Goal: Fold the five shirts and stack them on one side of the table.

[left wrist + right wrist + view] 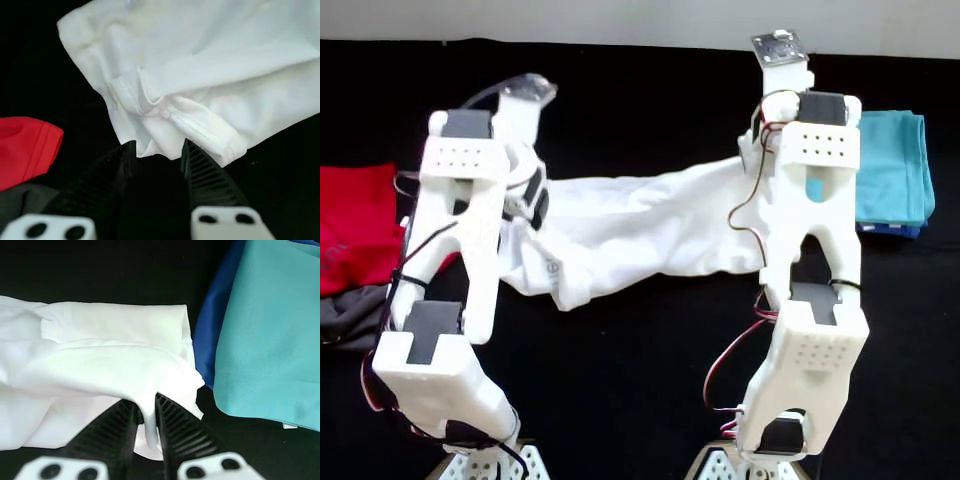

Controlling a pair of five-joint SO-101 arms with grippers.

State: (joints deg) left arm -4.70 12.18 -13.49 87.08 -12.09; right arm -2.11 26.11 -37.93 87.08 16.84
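Both arms reach out over the black table [640, 390], side by side. The white shirt [640, 225] lies in the middle, pulled out long between them. The right gripper [146, 407] is almost closed and pinches a fold of it. The left gripper [156, 150] is partly open, its tips at the shirt's hem. The teal shirt [892, 165] lies folded on the blue shirt [885, 229]. The red shirt [355, 215] and grey shirt [350, 310] lie on the other side.

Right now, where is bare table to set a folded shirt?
Free: table between left arm and right arm, nearer than the white shirt, and the strip beyond it. Crowded: red shirt and grey shirt at left, teal shirt at right.
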